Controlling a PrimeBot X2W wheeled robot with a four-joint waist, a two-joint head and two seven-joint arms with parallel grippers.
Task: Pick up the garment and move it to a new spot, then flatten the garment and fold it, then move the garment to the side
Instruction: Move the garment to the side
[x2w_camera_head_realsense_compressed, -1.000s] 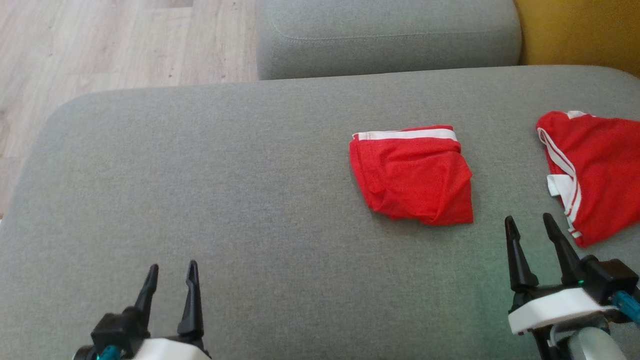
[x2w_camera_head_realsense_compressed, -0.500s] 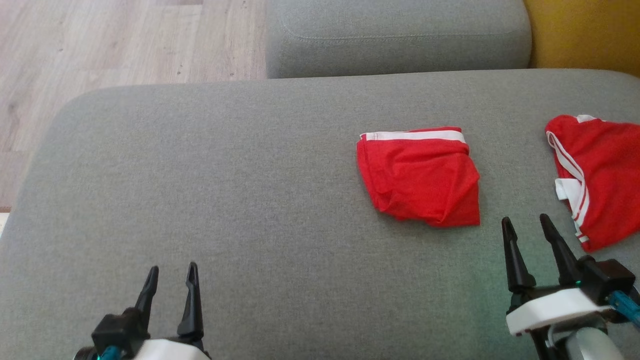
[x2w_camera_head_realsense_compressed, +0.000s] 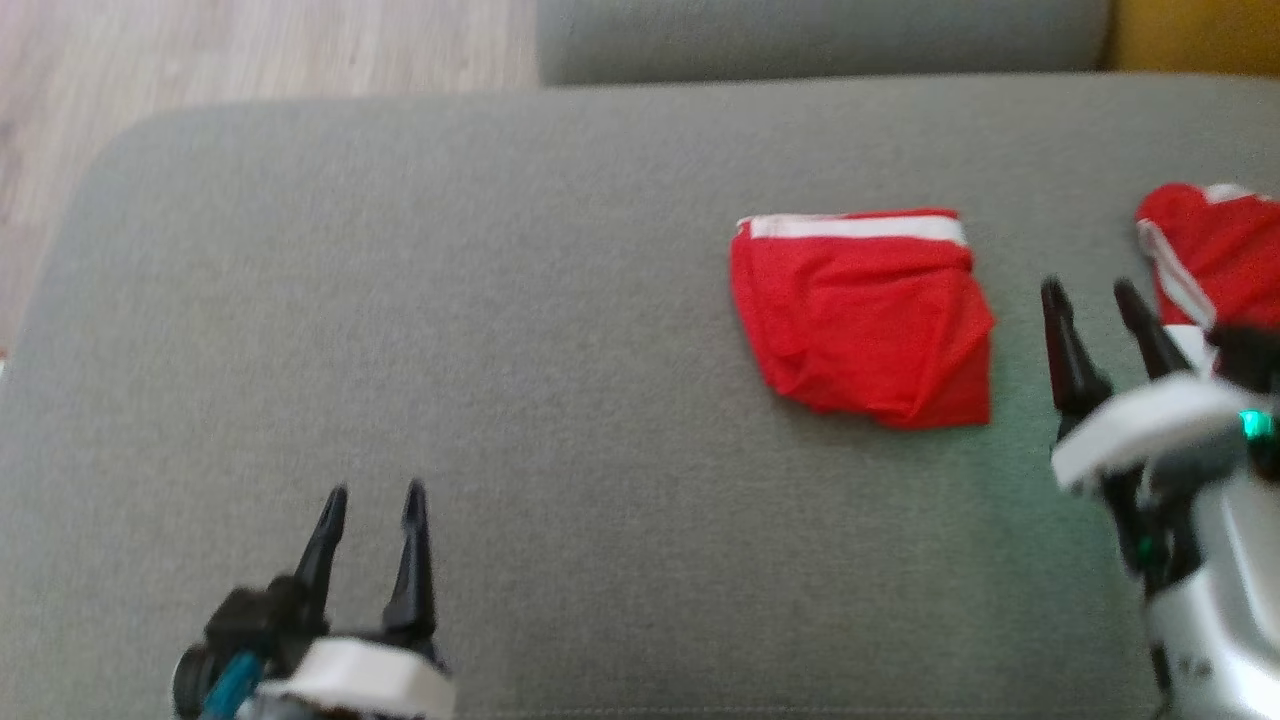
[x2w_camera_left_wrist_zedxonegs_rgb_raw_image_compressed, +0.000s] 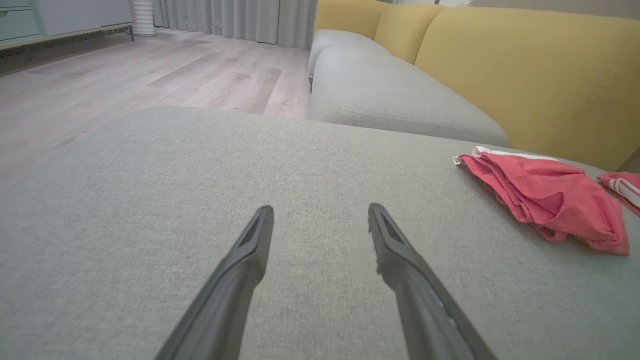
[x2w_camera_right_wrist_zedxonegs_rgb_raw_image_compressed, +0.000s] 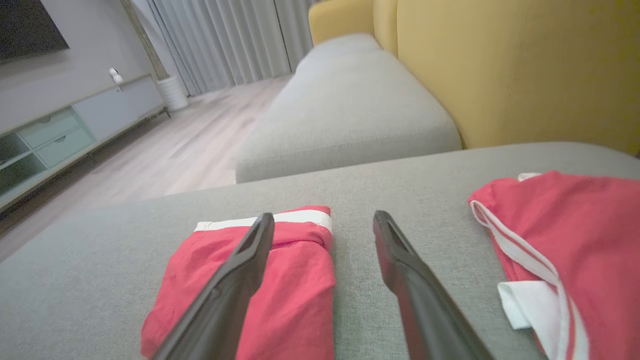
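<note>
While spread empty, hovering over broad grey fabric cushion (x2w_camera_head_realsense_compressed: 500, 300): left gripper (x2w_camera_head_realsense_compressed: 375, 488) near-left, right gripper (x2w_camera_head_realsense_compressed: 1088, 285) far right; folded red white-banded cloth garment (x2w_camera_head_realsense_compressed: 865, 320) right of centre, striped red garment (x2w_camera_head_realsense_compressed: 1220, 240) at right edge.

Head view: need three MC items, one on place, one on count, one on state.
1. Where does the folded red garment lie?
A. on the wooden floor
B. on the grey cushion, nearer the right end effector
C. on the yellow backrest
2. How many red garments lie on the cushion?
A. one
B. two
C. four
3. The left end effector is:
A. shut on the garment
B. shut, empty
C. open, empty
Key: 1 B, it rests on grey fabric just beside that end effector; 2 B, a second red garment sits at the right edge; 3 C, its jaws stand apart over bare cushion.
</note>
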